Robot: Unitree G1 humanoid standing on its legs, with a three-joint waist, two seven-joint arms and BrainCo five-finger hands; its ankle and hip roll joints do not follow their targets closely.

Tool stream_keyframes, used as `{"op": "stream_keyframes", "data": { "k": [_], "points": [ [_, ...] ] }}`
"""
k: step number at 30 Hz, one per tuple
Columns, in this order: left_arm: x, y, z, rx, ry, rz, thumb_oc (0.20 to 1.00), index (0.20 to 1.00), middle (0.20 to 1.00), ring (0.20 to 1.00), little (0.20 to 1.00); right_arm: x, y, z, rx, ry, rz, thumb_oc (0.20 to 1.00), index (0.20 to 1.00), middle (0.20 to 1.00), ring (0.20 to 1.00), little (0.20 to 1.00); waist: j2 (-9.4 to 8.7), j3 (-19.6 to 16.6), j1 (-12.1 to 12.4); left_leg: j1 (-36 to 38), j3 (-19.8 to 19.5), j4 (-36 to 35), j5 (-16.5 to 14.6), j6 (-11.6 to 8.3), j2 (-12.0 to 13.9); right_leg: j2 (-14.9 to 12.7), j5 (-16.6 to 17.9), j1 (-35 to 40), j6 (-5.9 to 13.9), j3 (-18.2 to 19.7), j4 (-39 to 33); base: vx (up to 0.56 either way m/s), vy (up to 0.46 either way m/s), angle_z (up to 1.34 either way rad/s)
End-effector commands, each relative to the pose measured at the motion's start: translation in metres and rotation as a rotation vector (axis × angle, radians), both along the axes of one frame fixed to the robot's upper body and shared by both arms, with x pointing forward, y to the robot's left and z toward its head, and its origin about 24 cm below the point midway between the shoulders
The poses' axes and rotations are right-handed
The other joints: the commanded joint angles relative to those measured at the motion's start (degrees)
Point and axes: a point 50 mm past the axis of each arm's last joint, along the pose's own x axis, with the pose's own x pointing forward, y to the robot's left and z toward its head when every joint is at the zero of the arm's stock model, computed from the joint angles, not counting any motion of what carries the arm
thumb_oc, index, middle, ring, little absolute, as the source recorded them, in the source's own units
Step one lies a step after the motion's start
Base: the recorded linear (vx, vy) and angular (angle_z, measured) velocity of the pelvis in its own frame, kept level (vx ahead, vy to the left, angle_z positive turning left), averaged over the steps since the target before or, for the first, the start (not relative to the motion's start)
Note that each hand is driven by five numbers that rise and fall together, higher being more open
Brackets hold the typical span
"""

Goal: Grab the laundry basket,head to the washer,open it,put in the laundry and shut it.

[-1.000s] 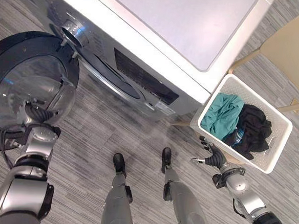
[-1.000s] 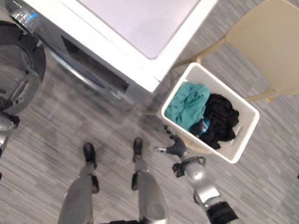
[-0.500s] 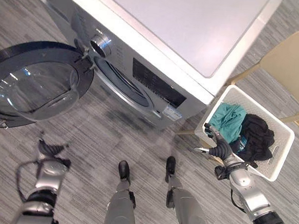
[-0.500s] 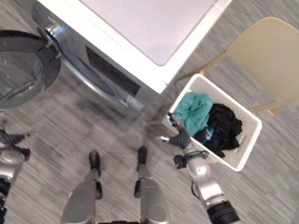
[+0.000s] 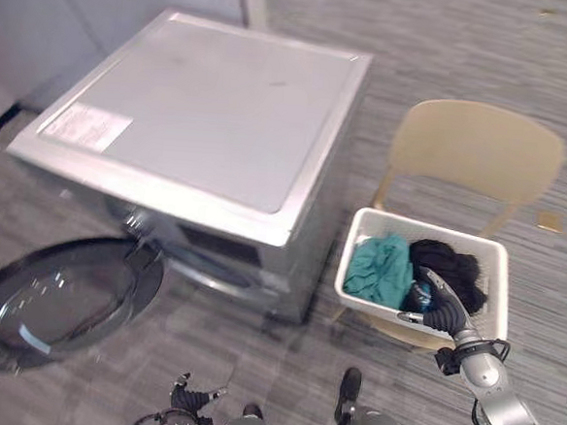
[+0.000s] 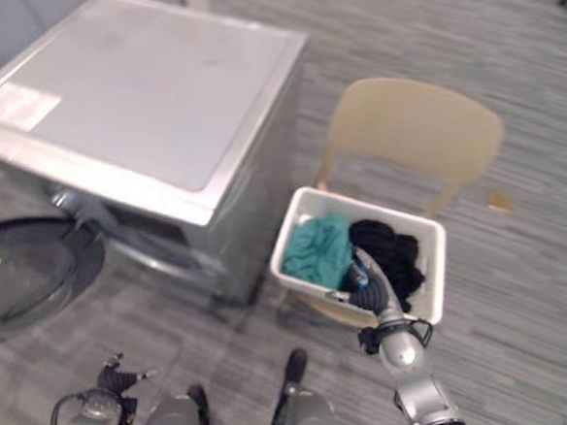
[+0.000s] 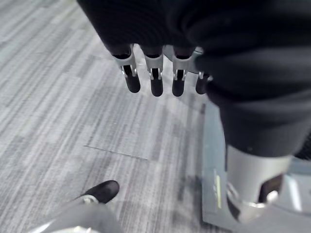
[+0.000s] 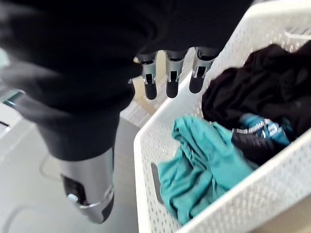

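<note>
Right robot hand [image 5: 442,309] hangs over the near rim of the basket [image 5: 359,245], its fingers [image 8: 167,77] straight and spread apart, closed on nothing; in its wrist view the dark tips hover above the white perforated wall with the clothes just beyond them. Left robot hand [image 5: 189,398] is held in the air well above the floor, fingers [image 7: 155,80] likewise straight and empty, well apart from everything it might use. Nearest the right hand lies the teal garment [image 5: 377,268], bunched against the basket's washer-side wall, and touching it on the far side is a heap of black clothing [image 5: 450,268] with a dark item showing a teal patch between them. The basket rests on the seat of a tan chair [image 5: 477,158], just beside the washer [image 5: 202,129], whose round door [image 5: 58,299] already swings wide open toward the floor. I judge the laundry soft, light and limp: it will sag and trail, so a deep handful taken at the middle of the bunch should carry better than a pinch at an edge. The teal piece looks the easier first take, being on top and closest. The basket itself seems stiff and light, best held by its rim
</note>
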Motion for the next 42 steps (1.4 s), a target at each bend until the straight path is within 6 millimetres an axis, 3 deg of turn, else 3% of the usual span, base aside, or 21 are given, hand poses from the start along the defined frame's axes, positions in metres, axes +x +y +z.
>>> {"op": "stream_keyframes", "data": {
  "k": [1, 3, 4, 7, 16, 23, 26, 32, 36, 37, 38, 42],
  "points": [
    [0.016, -0.002, 0.005, 0.017, -0.035, -0.091, 1.0, 1.0, 1.0, 1.0, 1.0, 0.018, 0.008, 0.022, -0.107, -0.117, 0.068, 1.0, 1.0, 1.0, 1.0, 1.0, -2.87, 1.03, 0.51, -6.42, -7.81, 0.82, -7.08, 0.97, -6.96, 0.63, -10.73, 2.88, 4.3, 2.89, 0.37, 0.06, -0.025, -0.71],
    [0.013, -0.005, 0.002, 0.01, -0.018, -0.108, 1.0, 1.0, 1.0, 1.0, 1.0, 0.023, 0.012, 0.018, -0.15, -0.101, 0.097, 1.0, 1.0, 1.0, 1.0, 1.0, -2.49, 1.2, 1.17, -7.89, -11.41, -2.22, -5.8, 0.82, -8.03, 1.08, -11.07, 3.21, 4.42, 4.46, 0.7, 0.1, 0.026, -0.54],
    [0.01, -0.006, 0.001, 0.007, -0.009, -0.113, 1.0, 1.0, 1.0, 1.0, 1.0, 0.026, 0.015, 0.014, -0.172, -0.082, 0.113, 1.0, 1.0, 1.0, 1.0, 1.0, -1.9, 1.51, 1.97, -9.09, -15.02, -4.75, -4.12, 0.52, -9.74, 1.85, -11.35, 3.41, 4.41, 5.82, 1.02, 0.09, 0.043, -0.43],
    [0.004, -0.005, -0.002, 0.01, 0.012, -0.114, 1.0, 1.0, 1.0, 1.0, 1.0, 0.032, 0.014, 0.011, -0.209, -0.068, 0.11, 1.0, 1.0, 1.0, 1.0, 1.0, -0.86, 1.76, 2.61, -9.34, -16.9, -7.15, -2.72, 0.22, -10.6, 2.97, -12.12, 3.62, 4.3, 7.77, 1.51, 0.08, 0.069, -0.61],
    [0.005, 0.006, 0.001, 0.06, 0.014, -0.143, 1.0, 1.0, 1.0, 1.0, 1.0, 0.06, 0.014, 0.005, -0.393, -0.044, 0.09, 1.0, 1.0, 1.0, 1.0, 1.0, -0.22, 2.05, 4.24, -8.8, -16.26, -10.64, -2.2, 2.08, -11.42, 1.9, -11.38, 0.52, 5.14, 9.75, 2.82, 0.05, 0.12, -0.33],
    [0.029, 0.009, 0.014, 0.066, -0.104, -0.122, 1.0, 1.0, 1.0, 1.0, 1.0, 0.1, 0.002, 0.025, -0.552, -0.072, -0.022, 1.0, 1.0, 1.0, 1.0, 1.0, 0.87, 5.22, 7.35, -14.05, -16.94, -12.37, 0.02, 2.74, -12.5, 1.01, -8.82, -6.47, 5.9, 10.04, 3.39, -0.06, 0.069, 0.12],
    [0.035, 0.008, 0.017, 0.066, -0.136, -0.12, 1.0, 1.0, 1.0, 1.0, 1.0, 0.12, -0.007, 0.044, -0.615, -0.087, -0.083, 1.0, 1.0, 1.0, 1.0, 1.0, 1.59, 7.22, 9.12, -16.84, -17.62, -13.09, 1.4, 2.7, -12.92, 0.95, -7.29, -9.37, 6.22, 9.99, 2.84, -0.06, 0.034, 0.15],
    [0.05, 0.002, 0.023, 0.047, -0.193, -0.121, 1.0, 1.0, 1.0, 1.0, 1.0, 0.133, -0.018, 0.061, -0.697, -0.072, -0.127, 1.0, 1.0, 1.0, 1.0, 1.0, 2.59, 9.21, 11.04, -19.64, -18.62, -14.88, 3.78, 2.42, -13.28, 0.93, -6.27, -12.13, 6.44, 9.39, 1.95, -0.06, -0.008, 0.09],
    [0.059, -0.003, 0.026, 0.044, -0.208, -0.146, 1.0, 1.0, 1.0, 1.0, 1.0, 0.134, -0.009, 0.056, -0.73, -0.044, -0.062, 1.0, 1.0, 1.0, 1.0, 1.0, 2.95, 9.78, 11.64, -19.83, -19.62, -16.59, 5.1, 1.82, -13.41, 1.17, -6.49, -12.31, 6.53, 8.57, 1.44, -0.04, -0.045, 0.15],
    [0.06, -0.005, 0.026, 0.041, -0.207, -0.156, 1.0, 1.0, 1.0, 1.0, 1.0, 0.133, -0.005, 0.051, -0.725, -0.03, -0.041, 0.79, 0.79, 0.79, 0.79, 0.79, 3.03, 9.75, 11.66, -19.6, -19.95, -17.03, 5.27, 1.71, -13.47, 1.17, -6.63, -12.09, 6.56, 8.39, 1.33, -0.04, -0.069, 0.09],
    [0.061, -0.008, 0.025, 0.035, -0.198, -0.165, 1.0, 1.0, 1.0, 1.0, 1.0, 0.131, 0.002, 0.046, -0.688, -0.019, -0.011, 0.2, 0.2, 0.2, 0.2, 0.2, 2.96, 9.59, 11.67, -19.13, -20.35, -17.48, 5.49, 1.55, -13.52, 1.17, -6.88, -11.57, 6.57, 7.99, 1.34, -0.03, -0.049, 0.1],
    [0.06, -0.01, 0.023, 0.025, -0.178, -0.17, 1.0, 1.0, 1.0, 1.0, 1.0, 0.122, 0.016, 0.043, -0.552, -0.055, 0.029, 0.2, 0.2, 0.2, 0.2, 0.2, 2.68, 9.01, 10.91, -17.35, -20.59, -18.45, 5.32, 1.52, -13.4, 0.98, -7.34, -10.3, 6.58, 7.23, 1.58, -0.04, -0.031, 0.25]
  ]
}}
